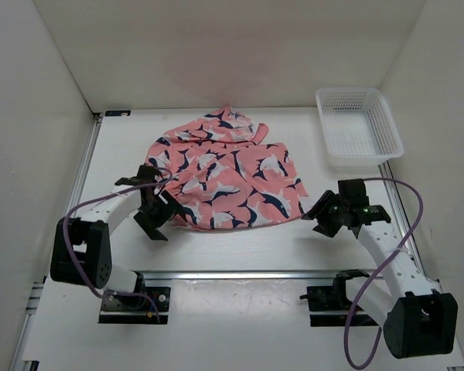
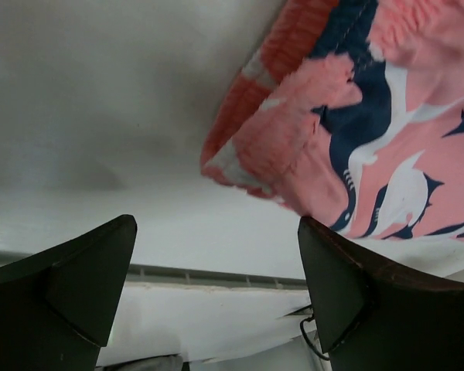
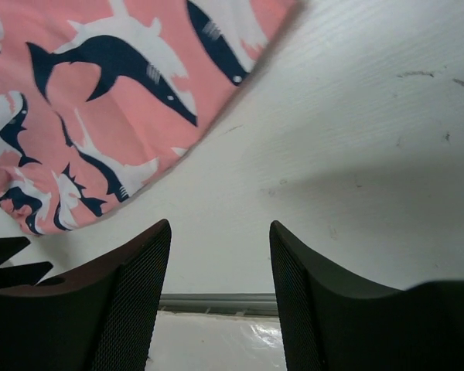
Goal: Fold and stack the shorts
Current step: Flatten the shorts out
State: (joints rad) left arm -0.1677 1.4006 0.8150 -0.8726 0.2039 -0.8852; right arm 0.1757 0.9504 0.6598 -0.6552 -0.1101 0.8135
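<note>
Shorts [image 1: 228, 178] lie rumpled and half spread in the middle of the white table [image 1: 240, 247] in the top view, with one bunched part toward the far side. The left gripper [image 1: 156, 210] is at the near-left edge of the shorts, just beside the cloth. The right gripper [image 1: 325, 216] is off the near-right edge, near but apart. A white mesh basket [image 1: 363, 161] stands at the far right, well apart from the shorts.

Left wrist view: left gripper [image 2: 216, 232] jaws released, spread wide, with only table [image 2: 100, 116] and a metal rail [image 2: 216, 274] between the dark fingers [image 2: 85, 278]. A gathered, white-trimmed edge of the shorts [image 2: 371, 139] sits ahead and to the right; cannot tell if it touches the right finger.

Right wrist view: right gripper [image 3: 219, 232] jaws released, partly apart, over bare table [image 3: 356, 139]. The shorts [image 3: 100, 100] fill the upper left, lying flat, their edge apart from the fingers [image 3: 131, 301].
</note>
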